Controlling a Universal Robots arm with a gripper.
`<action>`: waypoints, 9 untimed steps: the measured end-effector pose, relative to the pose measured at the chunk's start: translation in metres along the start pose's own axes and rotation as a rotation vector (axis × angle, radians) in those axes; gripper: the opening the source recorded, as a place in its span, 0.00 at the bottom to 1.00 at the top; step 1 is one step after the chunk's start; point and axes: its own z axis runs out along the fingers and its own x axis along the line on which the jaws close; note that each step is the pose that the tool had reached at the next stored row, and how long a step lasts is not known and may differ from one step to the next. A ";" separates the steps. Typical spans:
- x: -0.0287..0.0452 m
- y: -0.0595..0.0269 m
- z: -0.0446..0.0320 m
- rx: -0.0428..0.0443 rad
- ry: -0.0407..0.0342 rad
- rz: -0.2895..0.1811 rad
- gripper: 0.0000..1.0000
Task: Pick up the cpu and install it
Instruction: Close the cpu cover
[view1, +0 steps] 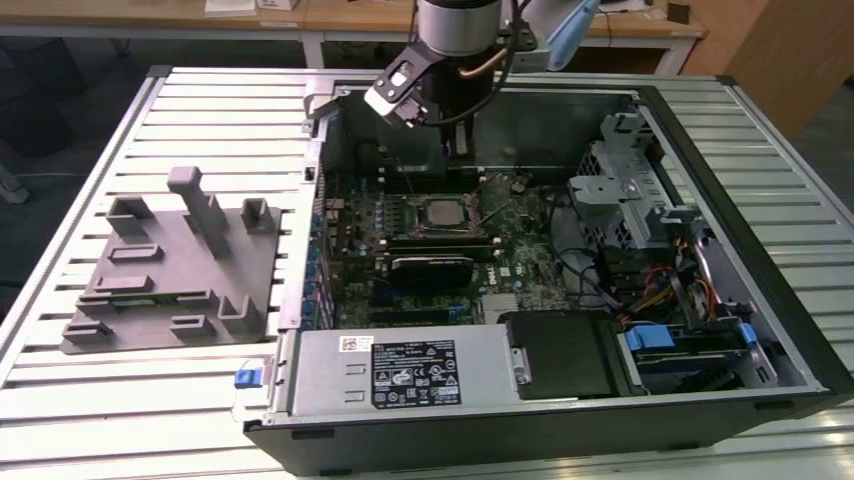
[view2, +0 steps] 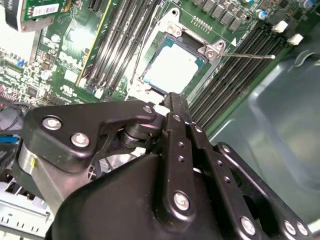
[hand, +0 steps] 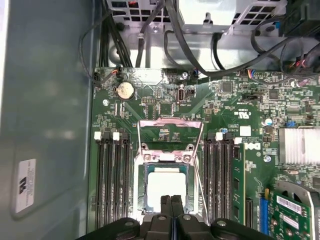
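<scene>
One grey moulded plastic fixture (view1: 174, 270) is sitting near the exterior view's left edge of the ribbed metal table (view1: 80, 140). Rightward, an open black computer case (view1: 534, 435) is lying, the small silvery square cpu (hand: 165, 182) sitting on its green motherboard (hand: 150, 95). The black gripper (hand: 171, 198) is hanging over it, fingers pressed together, empty. Pale wooden desks (view1: 360, 15) are lining the room behind.

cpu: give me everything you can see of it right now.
The cpu is a small flat square chip with a pale silvery metal top and a thin darker rim. It lies flat and level in the socket on the green motherboard, between the banks of memory slots. The metal load plate is swung open, so its top is uncovered. The gripper, shut and empty, hangs over one edge; contact cannot be told.
</scene>
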 end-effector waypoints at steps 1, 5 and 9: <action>0.0000 0.0001 -0.0019 0.0002 0.0001 0.000 0.12; -0.0001 0.0009 -0.0125 0.0001 0.0002 0.000 0.12; -0.0011 0.0012 -0.0180 0.0006 0.0009 0.000 0.12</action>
